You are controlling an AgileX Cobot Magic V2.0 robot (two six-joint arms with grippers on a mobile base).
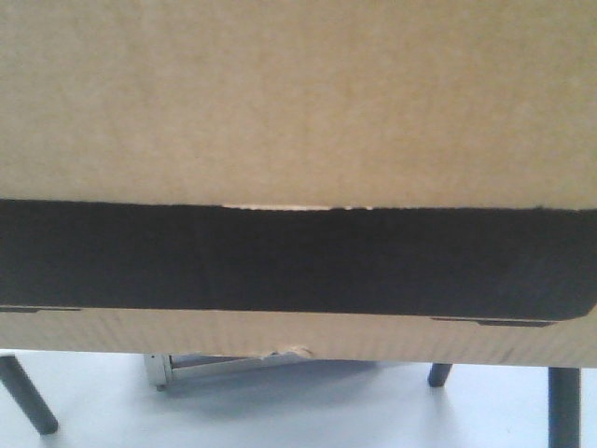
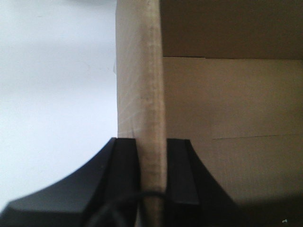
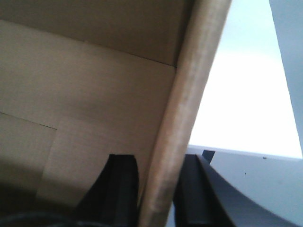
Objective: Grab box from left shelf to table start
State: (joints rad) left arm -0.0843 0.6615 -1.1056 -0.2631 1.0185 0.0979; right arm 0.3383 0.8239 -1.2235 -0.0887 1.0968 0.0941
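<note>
The brown cardboard box (image 1: 298, 103) fills most of the front view, its wide black panel (image 1: 298, 261) running across the middle. My left gripper (image 2: 151, 163) is shut on the box's left wall edge (image 2: 144, 85), one finger outside, one inside. My right gripper (image 3: 158, 189) is shut on the box's right wall edge (image 3: 189, 94), also one finger each side. The box's brown inside (image 2: 236, 118) shows in both wrist views. The left shelf is out of view. A pale flat surface (image 1: 298, 411) shows below the box; I cannot tell if it is the table.
Dark legs (image 1: 28, 397) stand at the lower left and lower right (image 1: 562, 406) under the box. A pale metal bracket (image 1: 201, 366) lies on the surface below the box's bottom edge. A white panel (image 3: 255, 179) lies right of my right gripper.
</note>
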